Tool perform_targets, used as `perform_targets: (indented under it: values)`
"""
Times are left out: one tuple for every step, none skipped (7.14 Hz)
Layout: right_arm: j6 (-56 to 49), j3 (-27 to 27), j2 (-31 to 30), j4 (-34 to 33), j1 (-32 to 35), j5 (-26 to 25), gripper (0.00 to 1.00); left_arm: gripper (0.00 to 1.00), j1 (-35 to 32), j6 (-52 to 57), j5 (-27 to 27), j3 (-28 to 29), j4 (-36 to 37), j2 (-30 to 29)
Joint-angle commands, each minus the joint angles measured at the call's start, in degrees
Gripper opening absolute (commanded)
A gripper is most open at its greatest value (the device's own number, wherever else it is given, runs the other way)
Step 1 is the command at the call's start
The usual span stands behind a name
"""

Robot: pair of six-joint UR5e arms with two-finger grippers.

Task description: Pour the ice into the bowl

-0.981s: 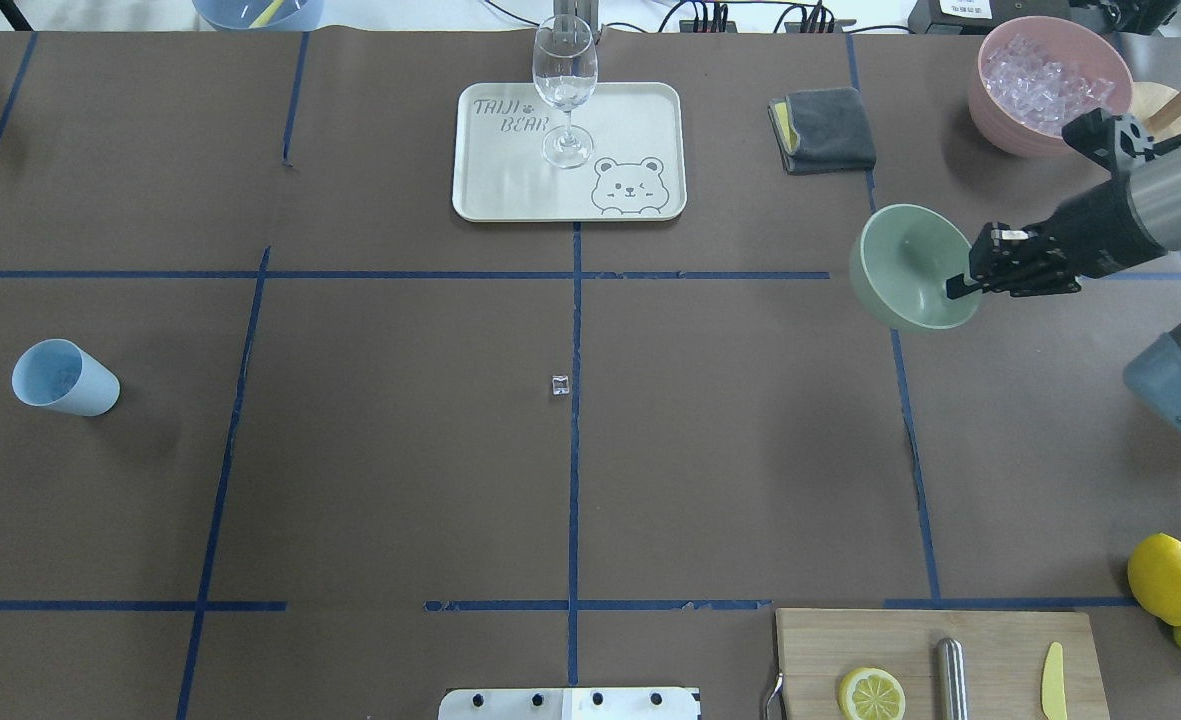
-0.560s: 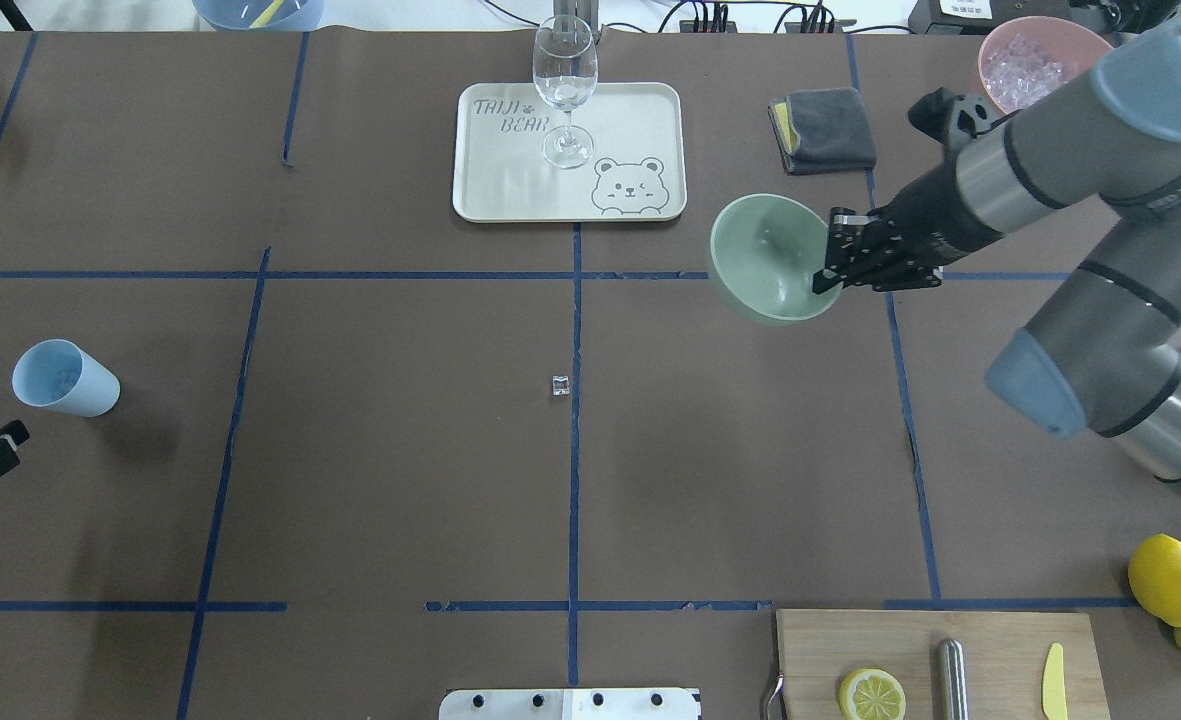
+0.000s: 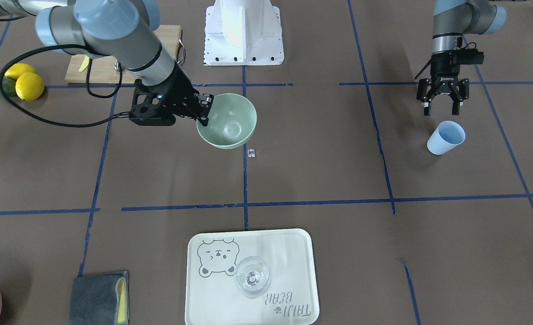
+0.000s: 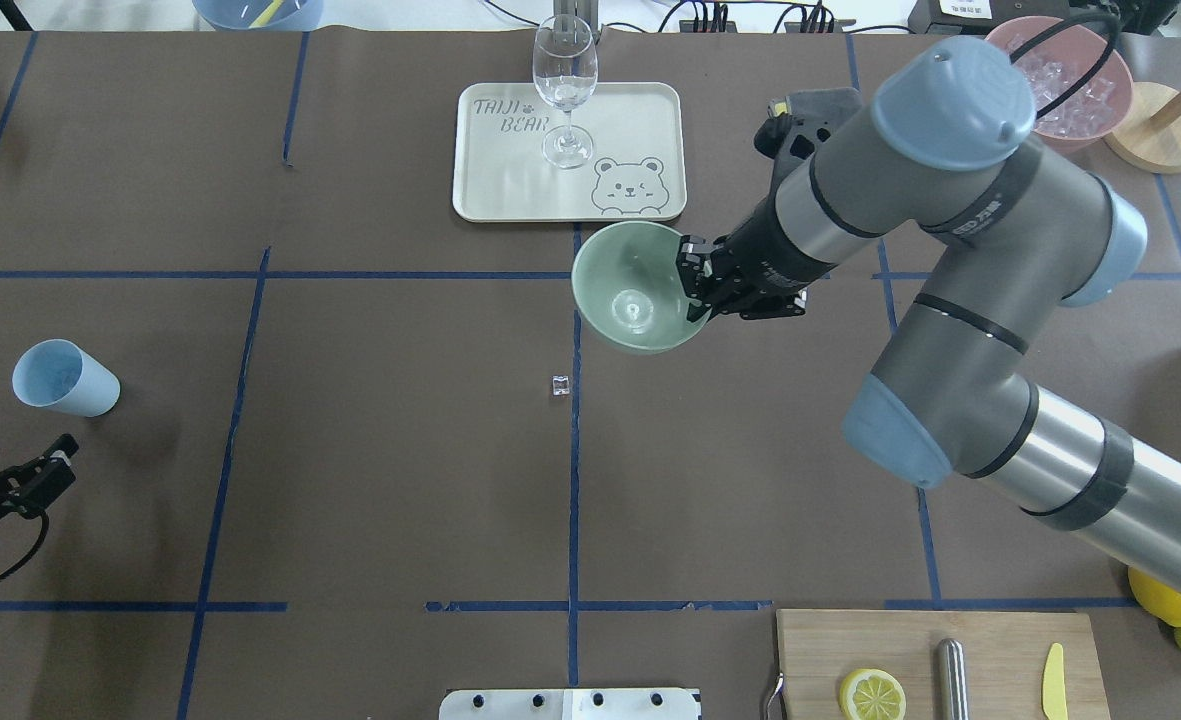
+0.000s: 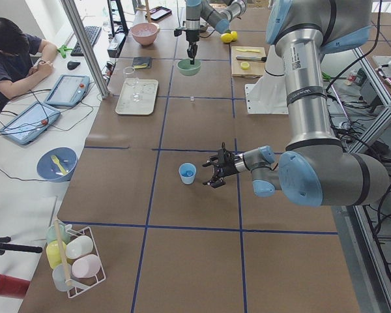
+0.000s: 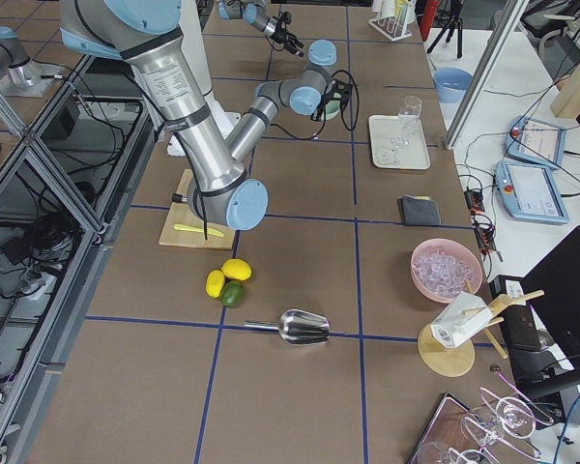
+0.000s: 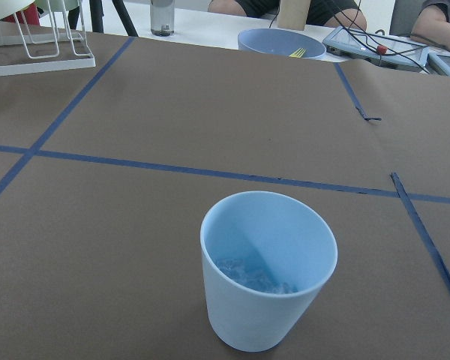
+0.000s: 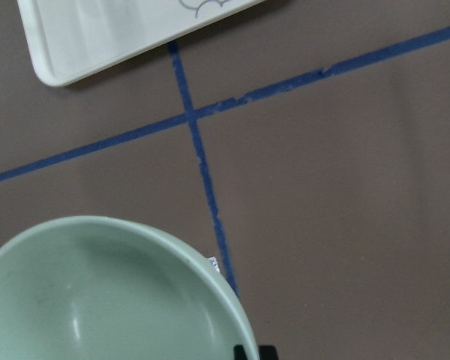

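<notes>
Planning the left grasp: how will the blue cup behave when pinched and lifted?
The blue cup looks thin-walled and tapered, so it may flex or slide in a pinch. Only a little ice sits at the bottom: probably light, easily tipped.

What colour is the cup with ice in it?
The cup is plain light blue, with no pattern. The left wrist view shows it best.
</notes>
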Motion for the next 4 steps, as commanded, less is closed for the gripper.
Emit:
perform_targets:
  values:
    - [3.4, -1.9, 4.3, -1.1, -5.2, -4.6, 0.00, 1.00, 0.2, 0.0, 3.8, 2.1, 3.6, -2.4]
    - [5.5, -7.1, 8.8, -1.1, -6.9, -5.4, 0.00, 1.00, 0.2, 0.0, 4.7, 3.0, 3.7, -3.0]
    - [6.3, -13.7, 14.4, -1.1, -8.4, -7.0, 0.00, 1.00, 0.2, 0.0, 4.9, 4.5, 3.7, -4.2]
    - [6.3, -17.1, 16.8, -1.0, -9.5, -7.3, 0.00, 1.00, 0.2, 0.0, 4.9, 5.1, 3.6, -5.5]
